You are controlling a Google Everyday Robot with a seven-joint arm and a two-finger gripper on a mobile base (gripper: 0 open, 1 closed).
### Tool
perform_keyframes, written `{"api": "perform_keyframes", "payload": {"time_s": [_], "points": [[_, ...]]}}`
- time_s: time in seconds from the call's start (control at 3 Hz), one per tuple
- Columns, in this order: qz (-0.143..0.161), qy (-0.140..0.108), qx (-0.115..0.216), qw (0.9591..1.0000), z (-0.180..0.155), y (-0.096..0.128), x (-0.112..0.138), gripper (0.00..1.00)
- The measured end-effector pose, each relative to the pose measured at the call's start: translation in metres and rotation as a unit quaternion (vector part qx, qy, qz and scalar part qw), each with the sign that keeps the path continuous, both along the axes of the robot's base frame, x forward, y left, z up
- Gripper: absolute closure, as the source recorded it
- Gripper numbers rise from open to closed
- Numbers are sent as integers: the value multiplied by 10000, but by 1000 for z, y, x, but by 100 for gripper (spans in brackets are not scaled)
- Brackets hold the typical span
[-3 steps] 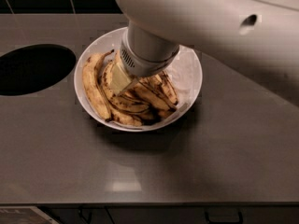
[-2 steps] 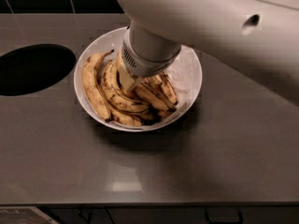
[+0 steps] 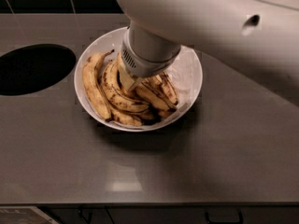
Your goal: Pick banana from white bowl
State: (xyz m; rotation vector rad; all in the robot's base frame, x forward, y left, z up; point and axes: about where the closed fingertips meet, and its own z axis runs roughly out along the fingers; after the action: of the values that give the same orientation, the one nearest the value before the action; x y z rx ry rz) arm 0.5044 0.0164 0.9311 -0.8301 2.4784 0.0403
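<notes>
1. The gripper point(image 3: 131, 82) reaches down into the white bowl point(image 3: 189, 71), among the fruit. Most of it is hidden under the robot's thick pale arm point(image 3: 210, 17), so I cannot tell whether it is open or closed.
2. The banana point(image 3: 117, 96), long, gently curved and streaked brown-black, lies in the bowl just left of and below the gripper. Its upper end runs right up to the gripper, and whether the two touch cannot be made out.
3. A cleaner yellow banana point(image 3: 93, 90) lies further left of the gripper, along the bowl's left wall, its stem pointing toward the far rim.
4. More spotted bananas point(image 3: 161, 94) are piled to the right of and below the gripper. Their far ends are covered by the arm.
5. The bowl sits on a grey metal worktop point(image 3: 210, 162). Its far rim is hidden behind the arm.
6. Well to the left of the gripper, a dark round opening point(image 3: 35, 69) in the worktop is cut off by the frame's edge.
</notes>
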Motion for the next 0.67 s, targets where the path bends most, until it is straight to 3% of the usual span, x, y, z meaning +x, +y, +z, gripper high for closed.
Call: {"api": "perform_keyframes", "payload": {"time_s": [0.33,0.67], "points": [[-24,-54,0,10000,4,-2,-3,100],[-14,-37,22,10000,3,-1,-2,100]]}}
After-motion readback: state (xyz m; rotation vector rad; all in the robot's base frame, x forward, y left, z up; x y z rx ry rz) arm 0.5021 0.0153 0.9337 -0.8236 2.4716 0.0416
